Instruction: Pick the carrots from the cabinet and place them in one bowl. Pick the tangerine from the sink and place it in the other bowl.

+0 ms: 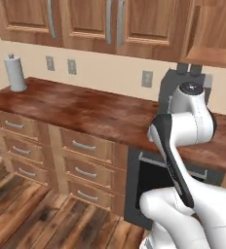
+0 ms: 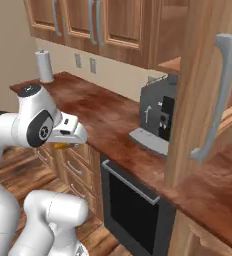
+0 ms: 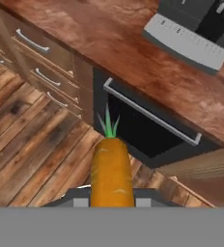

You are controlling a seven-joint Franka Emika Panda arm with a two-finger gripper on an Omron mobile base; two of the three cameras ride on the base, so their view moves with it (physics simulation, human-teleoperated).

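- The gripper (image 3: 112,202) is clamped on the orange carrot (image 3: 112,171), green top pointing outward
- Carrot hangs over the floor (image 3: 32,144), off the surface (image 3: 109,43), likely carried toward a bowl

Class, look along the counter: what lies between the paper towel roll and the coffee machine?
Nothing. In the right base view the brown counter runs bare from the paper towel roll to the coffee machine; the left base view agrees.
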